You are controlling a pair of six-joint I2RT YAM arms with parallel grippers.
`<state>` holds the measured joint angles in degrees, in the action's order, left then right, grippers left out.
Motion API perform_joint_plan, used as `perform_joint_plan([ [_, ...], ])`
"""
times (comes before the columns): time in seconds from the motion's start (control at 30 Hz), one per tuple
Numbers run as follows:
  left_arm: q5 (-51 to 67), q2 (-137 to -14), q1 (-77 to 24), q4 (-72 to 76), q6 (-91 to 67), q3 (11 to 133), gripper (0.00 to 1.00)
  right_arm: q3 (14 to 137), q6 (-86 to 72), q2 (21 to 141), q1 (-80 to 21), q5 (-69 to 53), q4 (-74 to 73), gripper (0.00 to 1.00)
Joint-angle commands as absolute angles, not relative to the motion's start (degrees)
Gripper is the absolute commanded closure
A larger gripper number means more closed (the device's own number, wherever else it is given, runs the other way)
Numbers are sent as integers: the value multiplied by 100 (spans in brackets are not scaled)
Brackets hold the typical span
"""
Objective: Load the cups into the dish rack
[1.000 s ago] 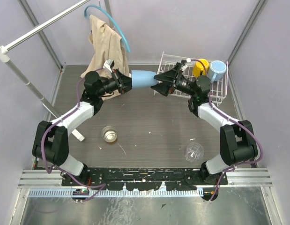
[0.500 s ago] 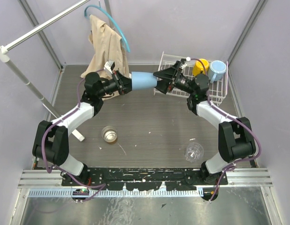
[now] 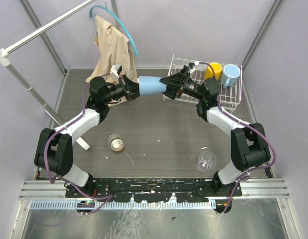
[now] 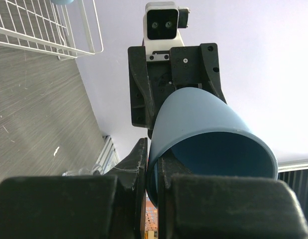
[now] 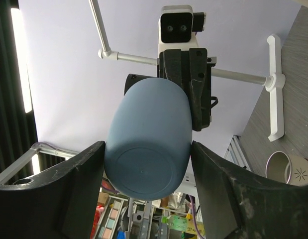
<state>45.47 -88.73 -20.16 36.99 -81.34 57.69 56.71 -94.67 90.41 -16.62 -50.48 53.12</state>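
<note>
Tumbler, small and light blue, hangs sideways between the left gripper and right gripper in the top view, with the dish rack just behind the right one. Left wrist view: the left fingers are clenched on its rim wall, one inside, one outside. Right wrist view: the right fingers stand wide, closely flanking its base; whether they press it, I cannot tell.
</note>
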Motion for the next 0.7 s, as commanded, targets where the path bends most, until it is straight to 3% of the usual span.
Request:
perform_joint_plan([
  [0.0, 4597, -8875, -2004, 3861, -8128, 5704, 100, 5847, -9462, 8982, -1703, -5145, 5572, 35],
  [0.07, 4593, -8882, -2005, 3856, -8125, 5703, 100, 5848, -9457, 8994, -1712, -5169, 5558, 41],
  [0.2, 4574, -8903, -2004, 3803, -8103, 5728, 100, 5840, -9442, 8996, -1704, -5185, 5544, 63],
  [0.3, 4517, -8888, -2011, 3612, -7994, 5737, 87, 5836, -9407, 8962, -1704, -5162, 5488, 72],
  [0.53, 4257, -8741, -1988, 3152, -7727, 5628, 58, 5870, -9288, 8846, -1620, -5106, 5266, 76],
  [0.67, 4072, -8647, -1904, 3048, -7679, 5473, 48, 5891, -9256, 8791, -1427, -5121, 5172, 76],
])
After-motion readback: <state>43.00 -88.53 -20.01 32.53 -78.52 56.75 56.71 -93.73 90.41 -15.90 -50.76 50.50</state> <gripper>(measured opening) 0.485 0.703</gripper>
